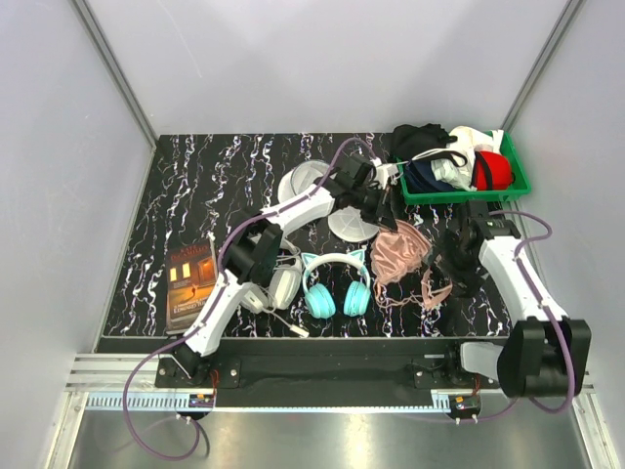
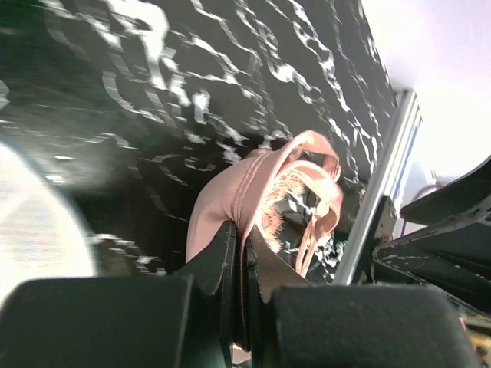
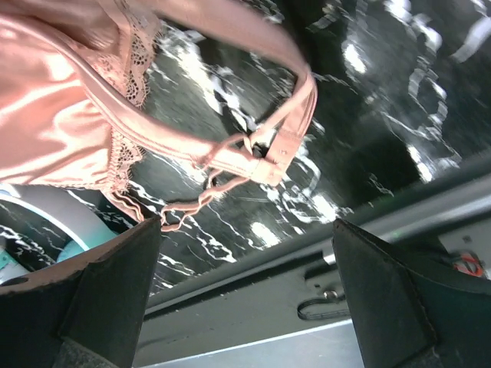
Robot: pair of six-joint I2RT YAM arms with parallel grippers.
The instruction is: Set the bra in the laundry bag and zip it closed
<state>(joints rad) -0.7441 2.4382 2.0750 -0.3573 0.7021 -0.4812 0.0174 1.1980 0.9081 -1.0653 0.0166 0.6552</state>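
Note:
The pale pink bra (image 1: pixel 400 252) lies crumpled on the black marbled table, right of centre. My left gripper (image 1: pixel 389 221) reaches over its far edge and is shut on a fold of the bra (image 2: pixel 257 188); the pink fabric is pinched between the left gripper's (image 2: pixel 245 257) jaws. The white laundry bag (image 1: pixel 350 226) lies just left of the bra, with another round white piece (image 1: pixel 301 182) behind it. It shows as a white blur (image 2: pixel 31 230) in the left wrist view. My right gripper (image 1: pixel 455 266) stands open at the bra's right side. The right gripper's (image 3: pixel 245 226) jaws hold nothing, with the bra (image 3: pixel 54 115) and its strap clasp (image 3: pixel 270 162) just beyond them.
A green basket (image 1: pixel 518 181) of clothes stands at the back right. Teal cat-ear headphones (image 1: pixel 337 286) and white-grey headphones (image 1: pixel 283 283) lie near the front, left of the bra. A book (image 1: pixel 190 276) lies at the front left. Pink lace (image 1: pixel 435 283) lies by the bra's right edge.

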